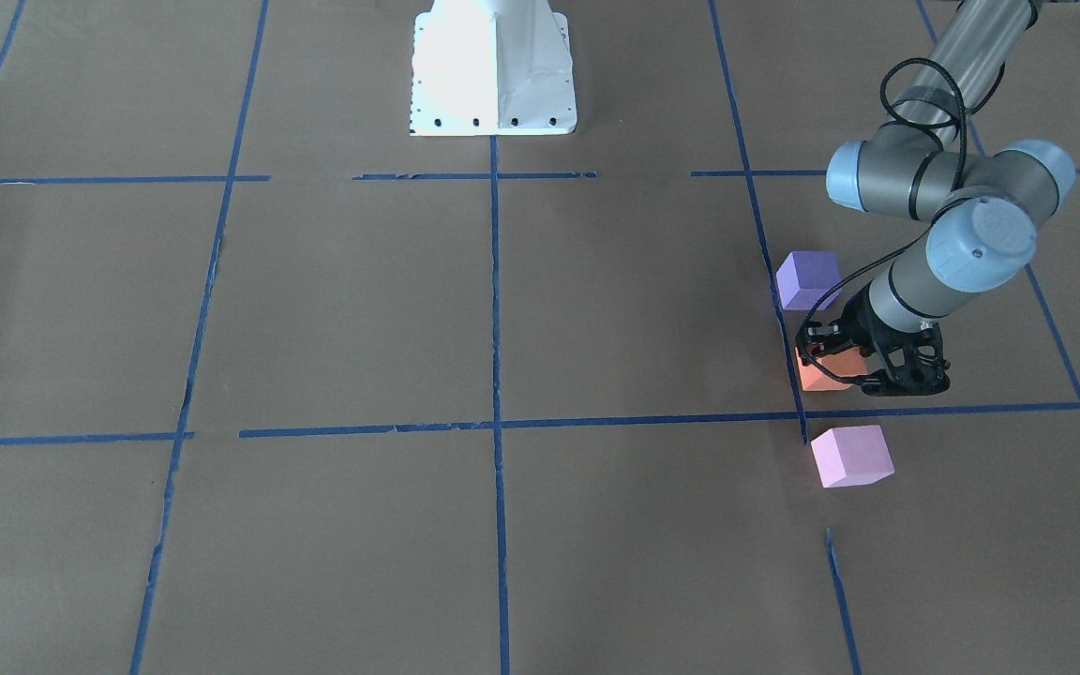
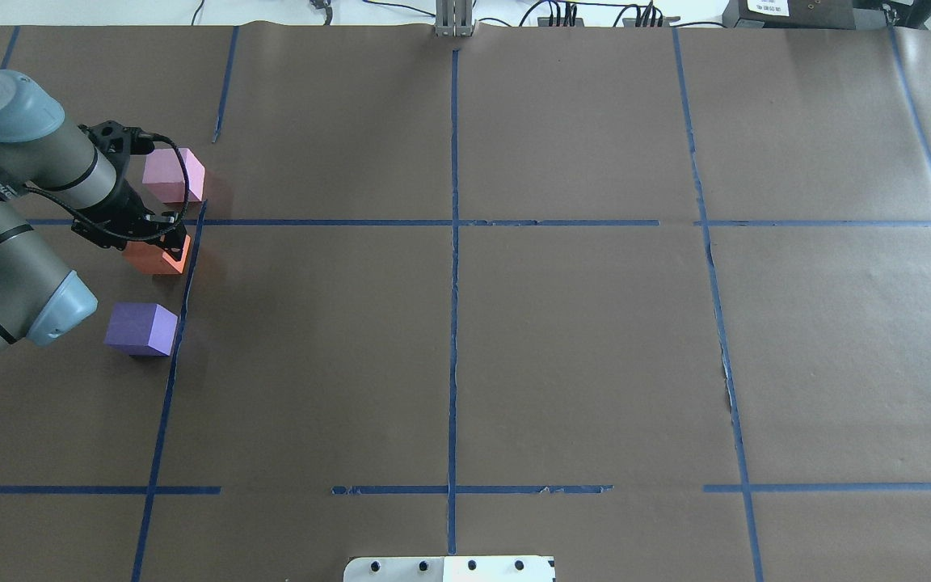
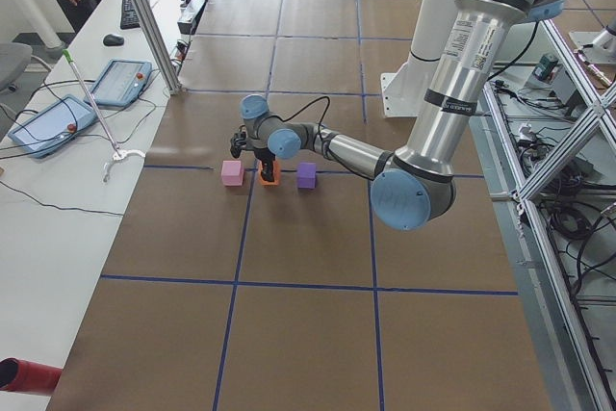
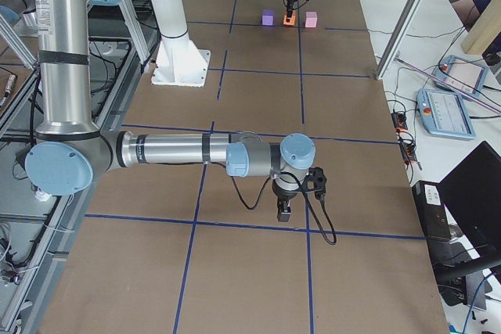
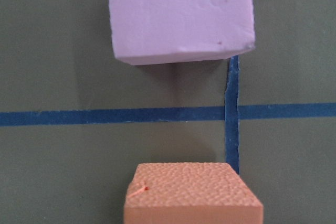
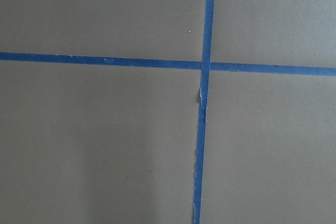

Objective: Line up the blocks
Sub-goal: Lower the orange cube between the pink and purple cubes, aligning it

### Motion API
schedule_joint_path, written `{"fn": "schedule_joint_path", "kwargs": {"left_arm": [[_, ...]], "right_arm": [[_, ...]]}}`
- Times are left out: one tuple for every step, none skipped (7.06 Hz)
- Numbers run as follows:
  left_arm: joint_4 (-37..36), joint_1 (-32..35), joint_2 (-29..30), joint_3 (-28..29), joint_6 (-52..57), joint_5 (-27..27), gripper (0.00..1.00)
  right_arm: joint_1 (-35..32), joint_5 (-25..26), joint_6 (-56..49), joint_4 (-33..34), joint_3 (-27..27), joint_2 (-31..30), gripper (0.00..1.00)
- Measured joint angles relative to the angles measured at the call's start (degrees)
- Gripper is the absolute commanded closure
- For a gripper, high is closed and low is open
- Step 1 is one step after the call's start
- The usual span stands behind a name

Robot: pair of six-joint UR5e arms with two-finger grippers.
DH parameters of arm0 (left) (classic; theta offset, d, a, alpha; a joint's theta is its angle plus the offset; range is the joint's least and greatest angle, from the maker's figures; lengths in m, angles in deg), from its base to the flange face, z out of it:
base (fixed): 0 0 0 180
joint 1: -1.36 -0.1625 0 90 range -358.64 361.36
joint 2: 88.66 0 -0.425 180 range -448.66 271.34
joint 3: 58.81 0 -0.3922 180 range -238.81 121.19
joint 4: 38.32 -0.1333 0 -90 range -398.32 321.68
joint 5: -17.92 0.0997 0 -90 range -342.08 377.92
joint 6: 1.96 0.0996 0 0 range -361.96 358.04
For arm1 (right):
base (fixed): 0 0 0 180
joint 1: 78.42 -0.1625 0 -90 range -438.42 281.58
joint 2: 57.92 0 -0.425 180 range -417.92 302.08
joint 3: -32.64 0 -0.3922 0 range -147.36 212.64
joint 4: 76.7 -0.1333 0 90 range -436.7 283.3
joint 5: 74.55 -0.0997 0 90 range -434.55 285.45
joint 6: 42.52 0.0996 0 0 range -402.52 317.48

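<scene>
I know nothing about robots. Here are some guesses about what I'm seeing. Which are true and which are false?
1. The orange block sits between the purple block and the pink block. True.
2. The left gripper is down at the pink block. False: it is at the orange block.
3. The three blocks are stacked on each other. False: each sits on the table, with gaps between them.
4. The right gripper is far from all the blocks. True: it hangs over bare table at the other end.
</scene>
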Motion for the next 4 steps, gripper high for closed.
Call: {"fn": "schedule_joint_path", "kwargs": {"left_arm": [[0.33, -0.03, 0.01, 0.32, -0.21, 0.00, 0.67], [0.71, -0.03, 0.01, 0.66, -0.28, 0.01, 0.58], [0.88, -0.04, 0.07, 0.80, -0.30, 0.05, 0.37], [0.93, -0.04, 0.13, 0.87, -0.31, 0.05, 0.34]], "right_arm": [[0.00, 0.00, 0.00, 0.01, 0.00, 0.00, 0.00], [0.00, 0.00, 0.00, -0.01, 0.00, 0.00, 0.00], [0.00, 0.00, 0.00, -0.05, 0.00, 0.00, 0.00], [0.00, 0.00, 0.00, -0.07, 0.00, 0.00, 0.00]]}}
